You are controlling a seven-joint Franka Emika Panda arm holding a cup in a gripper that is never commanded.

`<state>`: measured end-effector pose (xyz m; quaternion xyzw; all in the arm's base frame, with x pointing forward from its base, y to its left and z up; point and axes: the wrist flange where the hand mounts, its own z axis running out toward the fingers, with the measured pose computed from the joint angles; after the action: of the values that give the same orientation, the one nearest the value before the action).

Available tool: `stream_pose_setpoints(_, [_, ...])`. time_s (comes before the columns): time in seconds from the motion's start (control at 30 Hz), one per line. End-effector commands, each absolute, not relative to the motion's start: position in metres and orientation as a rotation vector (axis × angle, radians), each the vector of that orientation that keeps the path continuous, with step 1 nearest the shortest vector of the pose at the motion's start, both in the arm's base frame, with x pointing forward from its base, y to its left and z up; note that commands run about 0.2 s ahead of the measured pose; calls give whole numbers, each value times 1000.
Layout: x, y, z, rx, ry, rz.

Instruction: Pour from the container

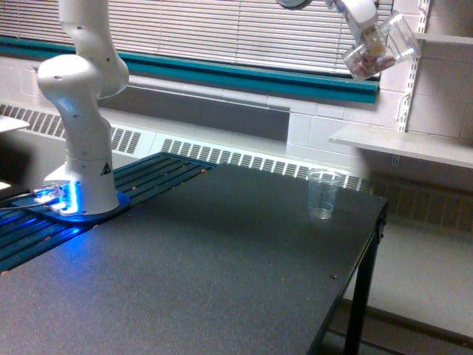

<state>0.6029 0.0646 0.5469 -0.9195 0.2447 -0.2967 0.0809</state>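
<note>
High at the exterior view's upper right, my gripper (367, 33) is shut on the container (378, 50), a small clear plastic cup. It is tilted over on its side, with pinkish-brown pieces gathered at its lower left end. Far below it, a taller clear ribbed cup (323, 194) stands upright near the far right edge of the dark table (222, 274). The container hangs well above this cup and a little to its right. Nothing is seen falling between them.
The arm's white base (81, 133) stands at the table's left end with a blue light at its foot. A white shelf (403, 144) juts out at the right, behind the table. Window blinds and a radiator grille run along the back wall.
</note>
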Motion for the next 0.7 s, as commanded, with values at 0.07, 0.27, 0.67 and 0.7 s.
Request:
stream_pose_setpoints(0.07, [605, 62, 548, -2745, 733, -915])
stream_pose_setpoints(0.27, [605, 62, 546, -2748, 730, -923])
stream_pose_setpoints(0.67, [602, 90, 528, -2759, 598, -913])
stream_pose_setpoints(0.7, [602, 94, 526, -2762, 581, -907])
